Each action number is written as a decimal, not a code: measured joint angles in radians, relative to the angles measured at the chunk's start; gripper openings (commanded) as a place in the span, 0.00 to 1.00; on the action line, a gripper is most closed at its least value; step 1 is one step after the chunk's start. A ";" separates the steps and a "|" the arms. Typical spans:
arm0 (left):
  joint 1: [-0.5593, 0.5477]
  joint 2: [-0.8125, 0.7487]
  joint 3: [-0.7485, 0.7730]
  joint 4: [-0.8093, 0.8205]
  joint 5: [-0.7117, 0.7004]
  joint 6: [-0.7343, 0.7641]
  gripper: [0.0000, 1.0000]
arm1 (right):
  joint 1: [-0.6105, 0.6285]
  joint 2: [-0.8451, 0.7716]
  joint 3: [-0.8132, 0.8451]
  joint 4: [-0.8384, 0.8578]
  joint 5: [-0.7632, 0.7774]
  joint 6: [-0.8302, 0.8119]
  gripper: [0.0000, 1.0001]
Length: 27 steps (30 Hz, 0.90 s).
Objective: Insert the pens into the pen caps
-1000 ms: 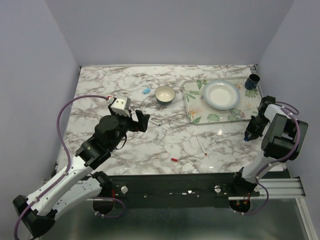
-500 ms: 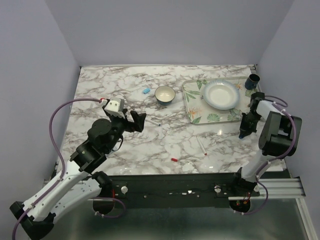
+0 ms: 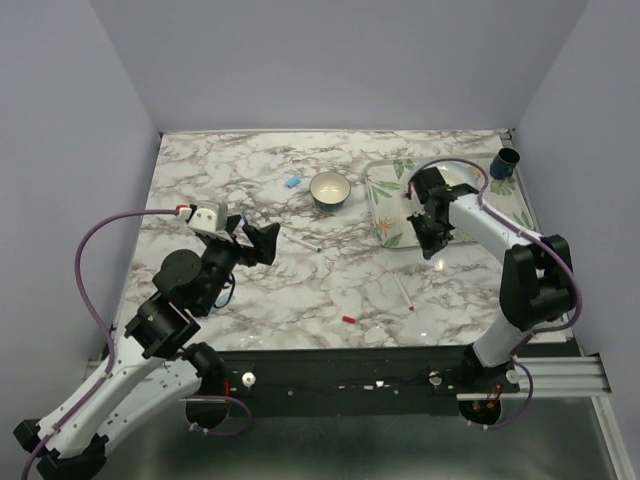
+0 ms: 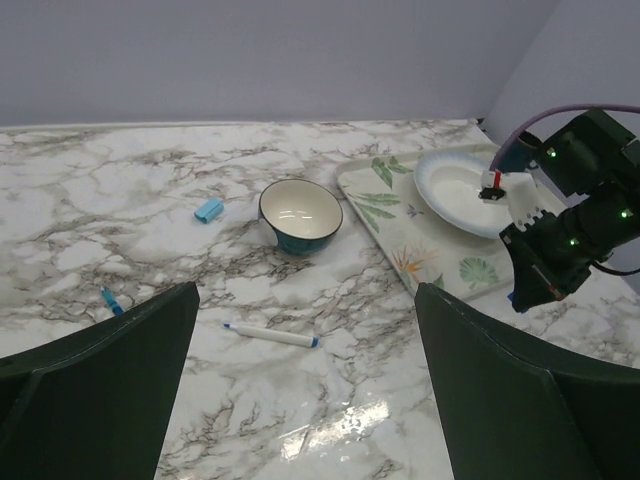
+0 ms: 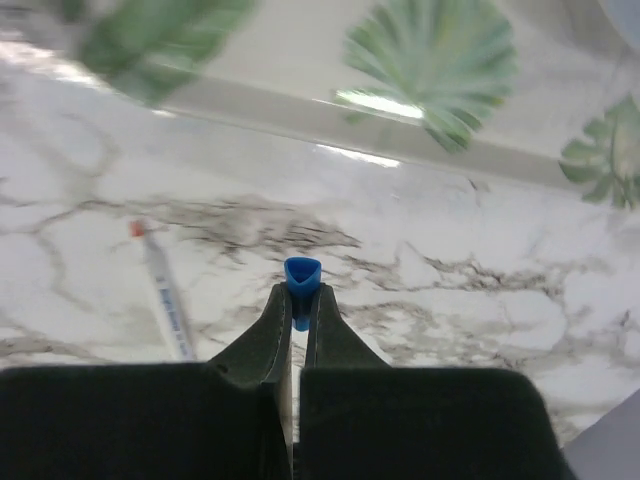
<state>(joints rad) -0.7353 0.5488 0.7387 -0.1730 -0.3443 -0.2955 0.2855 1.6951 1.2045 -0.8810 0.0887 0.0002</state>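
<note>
My right gripper (image 3: 432, 240) is shut on a small blue pen cap (image 5: 302, 276), open end outward, held above the marble just in front of the tray; the gripper also shows in its wrist view (image 5: 300, 296). A white pen with a red tip (image 5: 166, 291) lies below and left of it, also in the top view (image 3: 403, 294). My left gripper (image 3: 262, 241) is open and empty above the table (image 4: 305, 400). A white pen with blue ends (image 4: 270, 335) lies ahead of it (image 3: 303, 243). A red cap (image 3: 348, 319) lies near the front edge. A light blue cap (image 4: 208, 210) lies left of the bowl.
A dark-rimmed bowl (image 3: 330, 189) stands mid-table. A leaf-print tray (image 3: 385, 225) holds a white plate (image 4: 455, 190), partly hidden by the right arm in the top view. A dark blue cup (image 3: 507, 163) stands in the far right corner. Another small blue piece (image 4: 110, 300) lies at left.
The right arm has swung left from the table's right edge to the tray's front edge, cap now in its jaws. The left arm has drawn back slightly to the left.
</note>
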 measured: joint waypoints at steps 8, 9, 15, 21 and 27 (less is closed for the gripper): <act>0.000 -0.093 -0.016 0.014 -0.064 0.014 0.99 | 0.354 -0.067 -0.003 0.161 -0.012 -0.301 0.02; 0.000 -0.121 -0.025 0.022 -0.079 0.018 0.99 | 0.399 -0.056 -0.003 0.185 -0.032 -0.364 0.02; 0.000 -0.233 -0.078 0.064 -0.172 0.031 0.99 | 0.483 -0.049 -0.085 0.285 -0.127 -0.707 0.02; 0.000 -0.259 -0.092 0.089 -0.225 0.049 0.99 | 0.530 -0.050 -0.214 0.377 -0.134 -0.983 0.01; 0.000 -0.244 -0.092 0.090 -0.251 0.056 0.99 | 0.541 -0.048 -0.252 0.454 -0.153 -1.101 0.16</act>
<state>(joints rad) -0.7353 0.3050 0.6464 -0.0830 -0.5953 -0.2398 0.8265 1.6466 0.9524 -0.4267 -0.0643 -1.1007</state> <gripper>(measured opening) 0.988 0.070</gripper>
